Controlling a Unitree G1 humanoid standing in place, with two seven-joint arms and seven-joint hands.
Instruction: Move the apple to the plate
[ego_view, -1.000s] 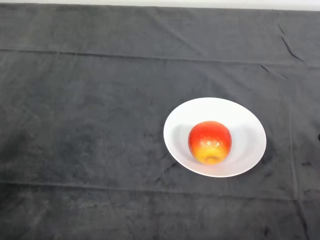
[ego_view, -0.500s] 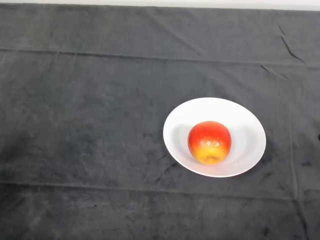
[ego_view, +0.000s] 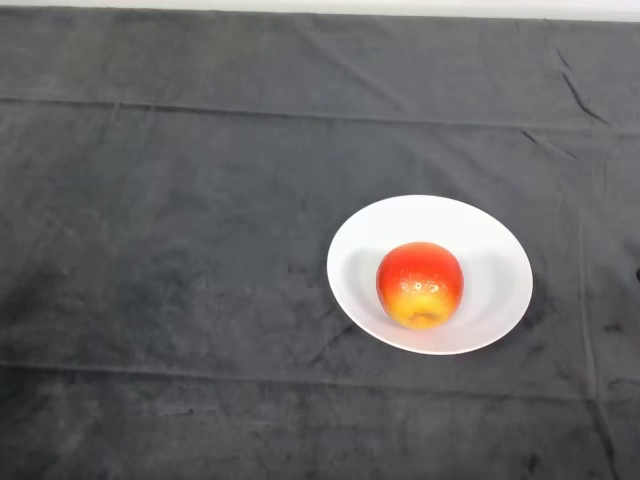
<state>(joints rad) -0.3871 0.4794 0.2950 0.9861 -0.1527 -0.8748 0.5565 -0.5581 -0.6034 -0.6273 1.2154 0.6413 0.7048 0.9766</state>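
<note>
A red and yellow apple (ego_view: 420, 284) rests inside the white plate (ego_view: 490, 240), slightly toward the plate's near side. The plate lies on the dark cloth right of the table's middle.
The dark cloth (ego_view: 160, 240) covers the whole table, with creases running across it. The table's far edge (ego_view: 320, 8) shows along the top of the view.
</note>
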